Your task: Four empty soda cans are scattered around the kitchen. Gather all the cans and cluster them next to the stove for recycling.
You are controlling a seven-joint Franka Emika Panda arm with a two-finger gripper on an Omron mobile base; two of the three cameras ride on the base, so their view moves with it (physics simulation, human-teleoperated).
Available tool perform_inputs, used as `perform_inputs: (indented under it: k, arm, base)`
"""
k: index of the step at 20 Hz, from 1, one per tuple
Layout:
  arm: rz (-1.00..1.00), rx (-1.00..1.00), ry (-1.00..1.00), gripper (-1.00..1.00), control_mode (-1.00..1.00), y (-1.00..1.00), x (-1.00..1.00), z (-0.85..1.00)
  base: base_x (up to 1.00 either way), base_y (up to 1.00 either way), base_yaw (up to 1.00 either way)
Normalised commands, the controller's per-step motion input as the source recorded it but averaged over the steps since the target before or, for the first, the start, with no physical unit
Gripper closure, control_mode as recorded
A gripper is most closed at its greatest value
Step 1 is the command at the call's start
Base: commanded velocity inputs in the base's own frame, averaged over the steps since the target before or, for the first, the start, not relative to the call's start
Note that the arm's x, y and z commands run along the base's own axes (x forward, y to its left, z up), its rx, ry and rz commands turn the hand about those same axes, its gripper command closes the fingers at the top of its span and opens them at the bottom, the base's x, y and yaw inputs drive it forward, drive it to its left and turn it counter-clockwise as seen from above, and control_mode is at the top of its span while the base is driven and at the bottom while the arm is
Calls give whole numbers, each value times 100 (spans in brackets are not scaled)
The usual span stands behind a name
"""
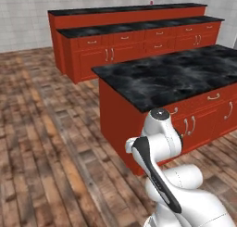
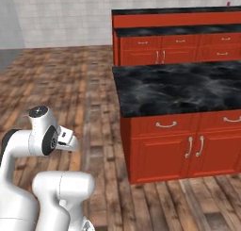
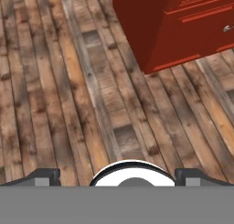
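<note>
The robot stands on the brown wooden plank floor beside the red-cabinet island with a black marbled top, and from here this looks like a searching or travelling step: nothing is carried and no can is within reach. On the taller red-fronted back counter with its black top, at the far rim, a tiny red-pink speck pokes up; it could be one of the soda cans, but it is too small to be sure. It shows again at the upper right in the right base view. The island top looks bare, and I see no grey range from this spot, so where the cans must be clustered is not something I can place.

Next, I judge, the base has to drive around the island toward that back counter, near enough for the arm to reach the high ledge.

The white arm with dark joints is folded in close over its base, elbow raised, wrist turned down so the hand camera looks at the floor by the island's corner. The gripper shows two dark tips wide apart at the bottom of the hand view, spread and holding nothing.
</note>
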Motion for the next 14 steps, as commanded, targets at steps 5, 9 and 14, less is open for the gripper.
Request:
perform_inputs:
  k: [5,9,14]
  arm:
    - [0,0,0,-100,100,0,0,0]
    - [0,0,0,-100,100,0,0,0]
    - [0,0,0,-100,100,0,0,0]
  base:
    - [14,53,9]
    - [27,42,8]
    - [55,27,1]
